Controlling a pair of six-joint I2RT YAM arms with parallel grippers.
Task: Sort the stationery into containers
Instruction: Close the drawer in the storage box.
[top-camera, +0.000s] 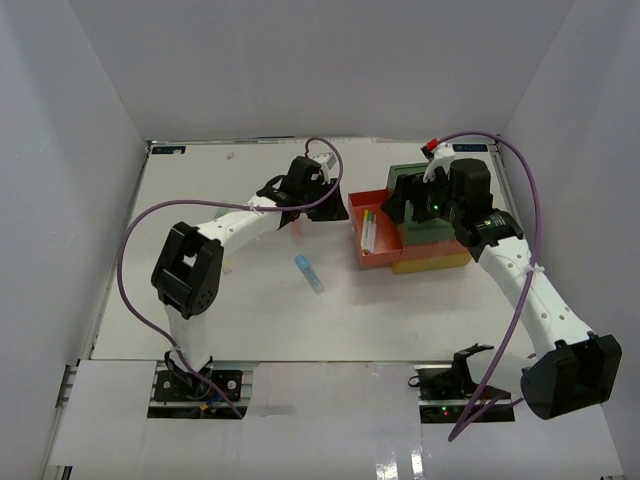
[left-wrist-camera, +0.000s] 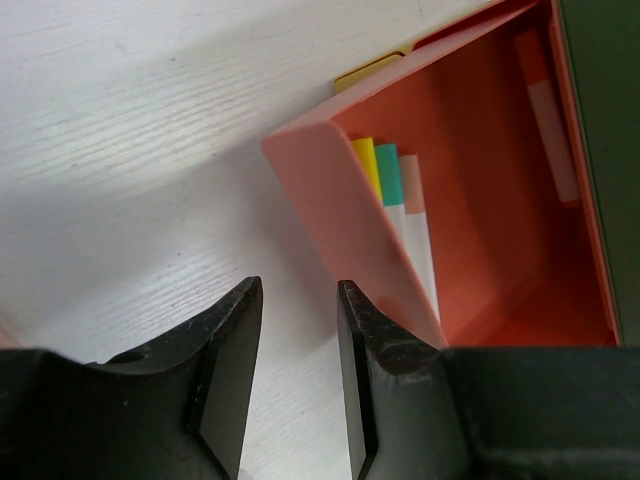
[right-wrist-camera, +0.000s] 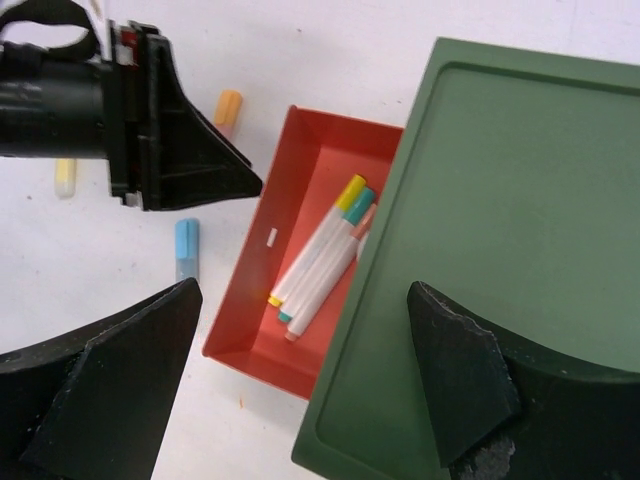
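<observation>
The containers are one stacked box with a green top (top-camera: 443, 226), a red-orange middle drawer (top-camera: 376, 262) pulled out to the left, and a yellow bottom (top-camera: 436, 264). Three white markers (right-wrist-camera: 320, 262) with yellow, teal and salmon caps lie in the red drawer (right-wrist-camera: 245, 270); they also show in the left wrist view (left-wrist-camera: 398, 190). My left gripper (left-wrist-camera: 298, 290) is open with a narrow gap and empty, just left of the drawer's corner (left-wrist-camera: 320, 190). My right gripper (right-wrist-camera: 300, 295) is open wide and empty above the drawer and the green lid (right-wrist-camera: 500, 200).
A blue marker (top-camera: 309, 273) lies on the table left of the drawer and also shows in the right wrist view (right-wrist-camera: 186, 248). An orange stick (right-wrist-camera: 228, 106) and a yellow stick (right-wrist-camera: 65, 178) lie near the left arm. White walls enclose the table.
</observation>
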